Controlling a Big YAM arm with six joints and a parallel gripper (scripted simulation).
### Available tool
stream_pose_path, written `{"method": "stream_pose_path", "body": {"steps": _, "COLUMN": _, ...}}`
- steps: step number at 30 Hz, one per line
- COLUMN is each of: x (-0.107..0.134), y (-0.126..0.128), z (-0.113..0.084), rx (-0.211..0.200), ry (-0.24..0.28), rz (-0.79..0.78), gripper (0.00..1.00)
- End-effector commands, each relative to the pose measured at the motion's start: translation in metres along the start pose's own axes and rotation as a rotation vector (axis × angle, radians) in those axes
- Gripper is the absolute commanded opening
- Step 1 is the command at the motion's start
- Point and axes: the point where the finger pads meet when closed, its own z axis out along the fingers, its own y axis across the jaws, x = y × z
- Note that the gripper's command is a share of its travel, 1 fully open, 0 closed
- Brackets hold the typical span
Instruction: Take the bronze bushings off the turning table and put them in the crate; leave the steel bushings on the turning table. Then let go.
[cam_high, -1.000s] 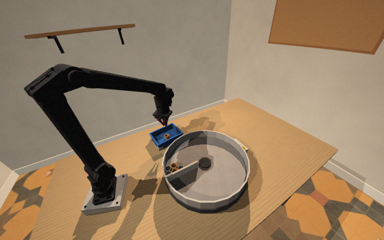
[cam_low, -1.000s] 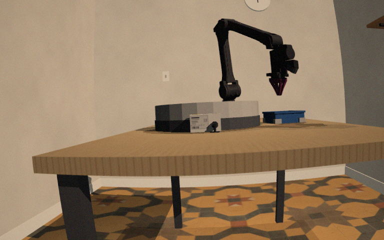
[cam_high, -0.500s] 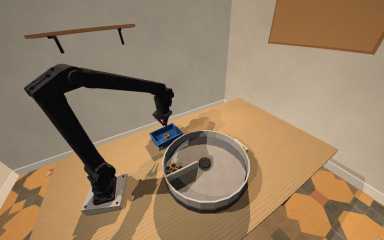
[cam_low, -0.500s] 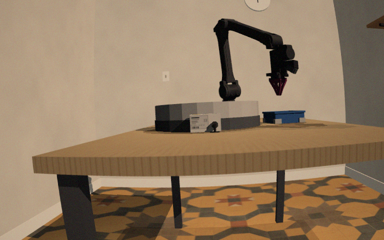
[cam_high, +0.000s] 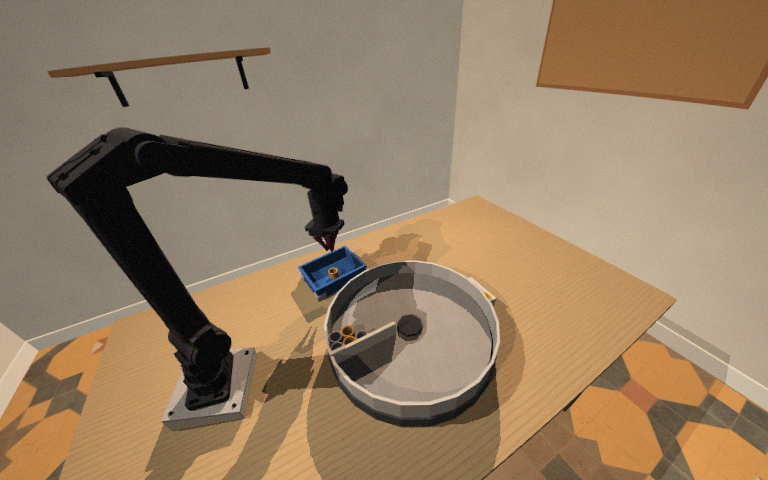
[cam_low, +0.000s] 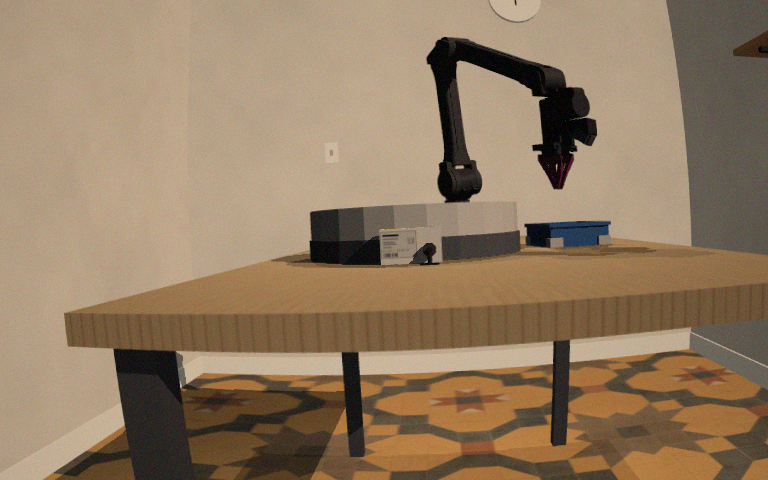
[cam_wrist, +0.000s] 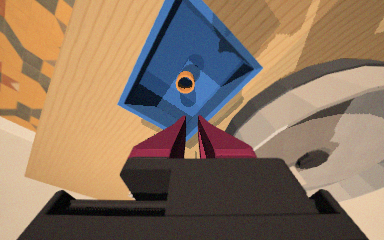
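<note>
My gripper (cam_high: 330, 249) (cam_low: 557, 187) (cam_wrist: 192, 120) is nearly closed with a thin gap between the fingertips, and nothing is between them. It hangs above the blue crate (cam_high: 305, 275) (cam_low: 577, 234) (cam_wrist: 165, 55). One bronze bushing (cam_high: 333, 276) (cam_wrist: 185, 91) stands on the crate floor. The round grey turning table (cam_high: 447, 350) (cam_low: 413, 220) (cam_wrist: 360, 127) holds a cluster of bushings against its divider at the left wall. Two of them are bronze bushings (cam_high: 347, 335); beside them are dark steel bushings (cam_high: 335, 336), partly hidden by the divider.
The grey divider (cam_high: 368, 339) runs from the turning table's left wall towards its dark centre hub (cam_high: 410, 326). The table's high wall stands close beside the crate. A white labelled box (cam_high: 481, 289) (cam_low: 397, 246) is at the turning table's outer side.
</note>
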Motion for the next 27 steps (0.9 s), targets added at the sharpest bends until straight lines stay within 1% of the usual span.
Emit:
{"method": "stream_pose_path", "body": {"steps": 1, "x": -0.027, "y": -0.003, "z": -0.027, "rx": 0.017, "ry": -0.074, "rz": 0.007, "gripper": 0.14}}
{"method": "stream_pose_path", "body": {"steps": 23, "x": -0.027, "y": -0.003, "z": -0.027, "rx": 0.017, "ry": -0.074, "rz": 0.007, "gripper": 0.14}}
{"method": "stream_pose_path", "body": {"steps": 25, "x": -0.027, "y": -0.004, "z": -0.028, "rx": 0.018, "ry": -0.077, "rz": 0.010, "gripper": 0.12}}
{"method": "stream_pose_path", "body": {"steps": 26, "x": -0.024, "y": -0.006, "z": -0.029, "rx": 0.019, "ry": -0.078, "rz": 0.015, "gripper": 0.12}}
{"method": "stream_pose_path", "body": {"steps": 27, "x": -0.014, "y": -0.007, "z": -0.026, "rx": 0.018, "ry": -0.071, "rz": 0.023, "gripper": 0.12}}
